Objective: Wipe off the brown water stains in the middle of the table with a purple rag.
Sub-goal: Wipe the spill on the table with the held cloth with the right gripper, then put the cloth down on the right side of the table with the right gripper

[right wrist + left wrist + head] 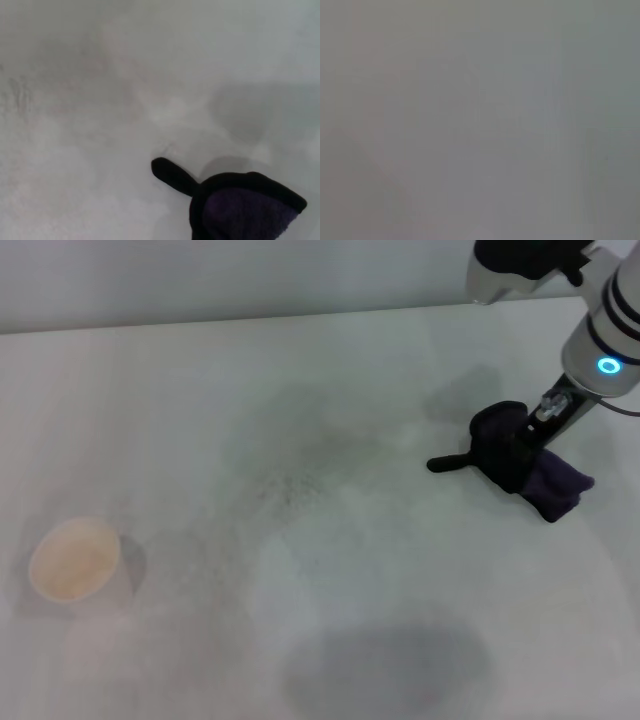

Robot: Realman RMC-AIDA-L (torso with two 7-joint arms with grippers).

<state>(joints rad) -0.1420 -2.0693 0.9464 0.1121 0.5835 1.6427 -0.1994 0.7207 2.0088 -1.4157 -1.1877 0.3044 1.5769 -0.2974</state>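
Note:
The purple rag (545,480) lies bunched on the white table (200,390) at the right, its black strap-like tail (450,463) pointing toward the middle. My right gripper (522,445) comes down from the upper right and is opening at the rag's black-trimmed top, with the cloth touching the table. The rag also shows in the right wrist view (245,210). No clear tan blotch shows; the middle of the table holds only a faint grey, speckled smudge (300,465). My left gripper is out of view; the left wrist view shows only blank grey.
A white paper cup (75,560) with a tan inside stands near the table's left side. The table's far edge (250,318) meets a pale wall. A grey shadow (385,665) lies near the front.

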